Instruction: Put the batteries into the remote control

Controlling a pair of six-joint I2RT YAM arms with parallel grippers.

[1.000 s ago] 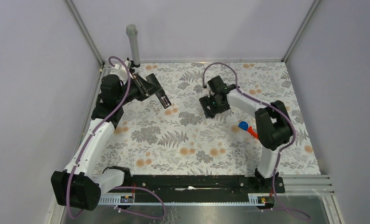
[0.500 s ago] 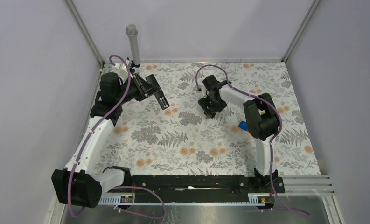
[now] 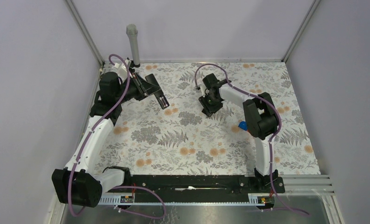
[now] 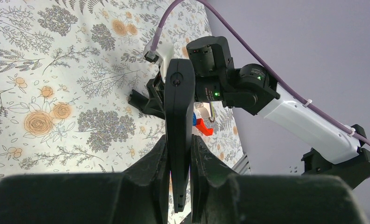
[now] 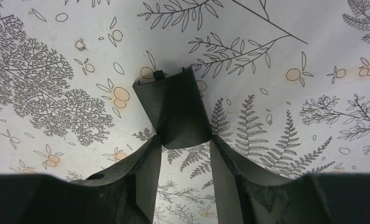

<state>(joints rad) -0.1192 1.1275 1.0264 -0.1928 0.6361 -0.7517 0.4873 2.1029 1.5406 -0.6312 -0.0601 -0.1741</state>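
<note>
My left gripper (image 3: 149, 89) is shut on the remote control (image 3: 161, 98), a slim black bar, and holds it above the back left of the table. In the left wrist view the remote (image 4: 179, 102) stands edge-on between my left gripper's (image 4: 178, 142) jaws. My right gripper (image 3: 209, 108) is low over the middle back of the table. In the right wrist view my right gripper (image 5: 183, 142) pinches the near end of a short stubby black curved piece (image 5: 171, 107) between its tips. Batteries show in the remote's open compartment in the top view.
A blue toy piece (image 3: 242, 125) lies beside the right arm's elbow, and a red one (image 4: 203, 127) shows in the left wrist view. A grey post (image 3: 133, 44) stands at the back left corner. A floral cloth (image 3: 183, 144) covers the table, with walls on three sides.
The right arm has folded in and its gripper has shifted slightly left toward the back. The right elbow now covers the red toy piece. The left arm has barely moved.
</note>
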